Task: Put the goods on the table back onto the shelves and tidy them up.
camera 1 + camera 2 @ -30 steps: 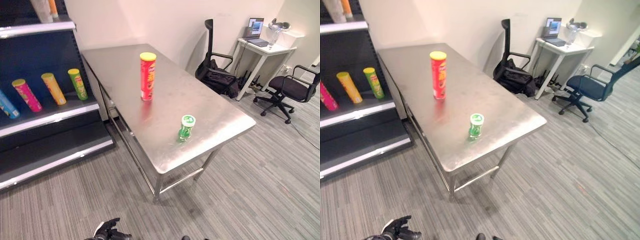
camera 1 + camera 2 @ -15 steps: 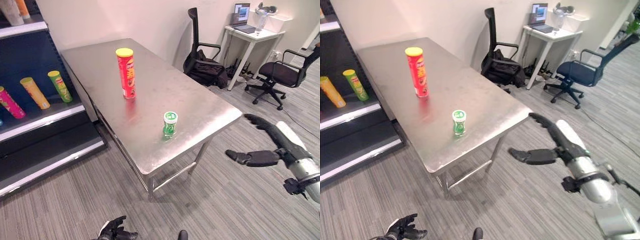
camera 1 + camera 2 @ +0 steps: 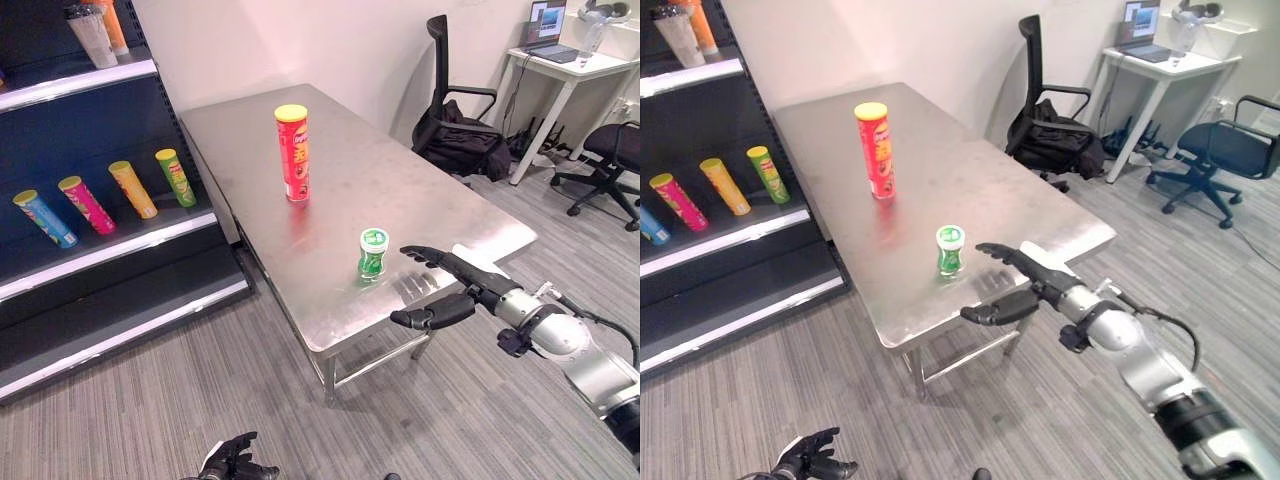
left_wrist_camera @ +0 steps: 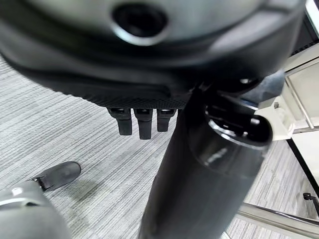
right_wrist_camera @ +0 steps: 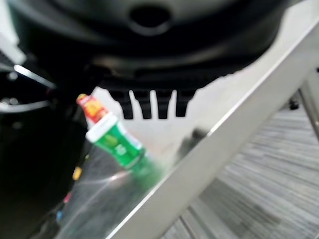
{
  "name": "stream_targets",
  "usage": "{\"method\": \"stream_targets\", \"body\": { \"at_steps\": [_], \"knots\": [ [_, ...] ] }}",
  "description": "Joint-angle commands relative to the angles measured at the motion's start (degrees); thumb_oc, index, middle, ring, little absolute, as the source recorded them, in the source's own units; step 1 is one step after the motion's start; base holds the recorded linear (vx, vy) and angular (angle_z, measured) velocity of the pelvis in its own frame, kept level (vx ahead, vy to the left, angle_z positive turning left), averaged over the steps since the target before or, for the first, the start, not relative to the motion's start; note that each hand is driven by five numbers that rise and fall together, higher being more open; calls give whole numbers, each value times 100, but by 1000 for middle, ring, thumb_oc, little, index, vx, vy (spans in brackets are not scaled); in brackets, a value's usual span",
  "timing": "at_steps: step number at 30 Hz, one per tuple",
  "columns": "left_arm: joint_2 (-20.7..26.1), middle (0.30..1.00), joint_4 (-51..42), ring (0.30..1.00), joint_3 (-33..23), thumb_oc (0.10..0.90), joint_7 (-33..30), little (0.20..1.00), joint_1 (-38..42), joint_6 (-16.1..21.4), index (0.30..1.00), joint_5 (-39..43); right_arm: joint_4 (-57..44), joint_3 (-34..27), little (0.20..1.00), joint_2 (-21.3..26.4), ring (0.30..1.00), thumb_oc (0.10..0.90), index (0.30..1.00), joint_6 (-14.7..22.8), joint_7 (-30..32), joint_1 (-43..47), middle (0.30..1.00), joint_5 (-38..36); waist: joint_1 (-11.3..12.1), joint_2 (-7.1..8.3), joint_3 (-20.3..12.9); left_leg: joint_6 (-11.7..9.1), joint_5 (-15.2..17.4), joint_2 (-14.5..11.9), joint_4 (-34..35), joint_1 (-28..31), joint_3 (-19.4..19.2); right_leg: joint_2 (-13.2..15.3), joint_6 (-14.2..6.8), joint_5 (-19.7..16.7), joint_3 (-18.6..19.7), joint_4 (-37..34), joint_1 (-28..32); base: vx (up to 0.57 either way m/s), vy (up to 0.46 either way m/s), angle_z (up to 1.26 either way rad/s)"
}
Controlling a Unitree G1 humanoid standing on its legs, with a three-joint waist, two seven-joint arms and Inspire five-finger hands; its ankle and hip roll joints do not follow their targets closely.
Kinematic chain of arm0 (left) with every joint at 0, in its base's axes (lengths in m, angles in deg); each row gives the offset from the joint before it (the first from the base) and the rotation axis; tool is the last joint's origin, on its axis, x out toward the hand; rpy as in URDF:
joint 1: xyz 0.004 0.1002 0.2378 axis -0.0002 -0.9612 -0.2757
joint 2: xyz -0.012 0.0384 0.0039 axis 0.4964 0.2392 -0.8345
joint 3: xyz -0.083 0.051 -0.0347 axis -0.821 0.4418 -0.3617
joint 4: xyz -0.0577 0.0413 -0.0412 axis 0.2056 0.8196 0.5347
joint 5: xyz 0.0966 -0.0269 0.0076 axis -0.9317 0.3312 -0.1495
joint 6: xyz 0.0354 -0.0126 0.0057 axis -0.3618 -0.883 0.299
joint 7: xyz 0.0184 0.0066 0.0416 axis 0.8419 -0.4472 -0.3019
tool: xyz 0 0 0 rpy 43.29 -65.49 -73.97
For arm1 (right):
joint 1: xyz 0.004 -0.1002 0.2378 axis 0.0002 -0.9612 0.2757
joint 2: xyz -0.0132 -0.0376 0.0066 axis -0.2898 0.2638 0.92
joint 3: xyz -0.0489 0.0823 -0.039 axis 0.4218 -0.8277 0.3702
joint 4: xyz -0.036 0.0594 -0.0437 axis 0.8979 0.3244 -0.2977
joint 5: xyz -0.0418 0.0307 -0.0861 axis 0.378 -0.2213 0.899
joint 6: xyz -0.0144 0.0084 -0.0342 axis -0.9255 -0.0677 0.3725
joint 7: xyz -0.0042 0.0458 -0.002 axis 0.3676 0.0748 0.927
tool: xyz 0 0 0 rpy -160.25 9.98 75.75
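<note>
A steel table stands beside dark shelves. On it a tall red can stands upright near the middle, and a small green can stands upright nearer the front edge. The right hand hovers over the table's front corner, just beside the green can but apart from it, fingers straight and thumb spread, holding nothing. The left hand hangs low above the floor, fingers loosely relaxed. Four cans lean on a shelf
</note>
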State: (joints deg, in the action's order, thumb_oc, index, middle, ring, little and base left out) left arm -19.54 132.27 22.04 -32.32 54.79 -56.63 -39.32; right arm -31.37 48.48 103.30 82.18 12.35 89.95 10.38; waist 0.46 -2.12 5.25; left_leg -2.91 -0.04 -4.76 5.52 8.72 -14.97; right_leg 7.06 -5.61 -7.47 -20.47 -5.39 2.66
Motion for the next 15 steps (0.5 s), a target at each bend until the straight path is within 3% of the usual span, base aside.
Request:
{"method": "stream_targets", "body": {
  "at_steps": [1,15],
  "knots": [
    [293,900,-84,900,101,800,-17,900,269,194,900,20,-14,-31,900,-180,900,800,900,303,469,808,900,90,44,432,-154,-281,-109,-194,-52,-118,-264,446,-445,390,71,46,456,5,-15,3],
    [344,900,-235,900,159,800,-76,900,208,179,900,52,908,247,900,-735,900,800,900,140,915,1466,900,538,188,463,-132,-274,-132,-210,-52,-221,-166,460,-438,373,-77,45,446,5,-8,7]
  ]
}}
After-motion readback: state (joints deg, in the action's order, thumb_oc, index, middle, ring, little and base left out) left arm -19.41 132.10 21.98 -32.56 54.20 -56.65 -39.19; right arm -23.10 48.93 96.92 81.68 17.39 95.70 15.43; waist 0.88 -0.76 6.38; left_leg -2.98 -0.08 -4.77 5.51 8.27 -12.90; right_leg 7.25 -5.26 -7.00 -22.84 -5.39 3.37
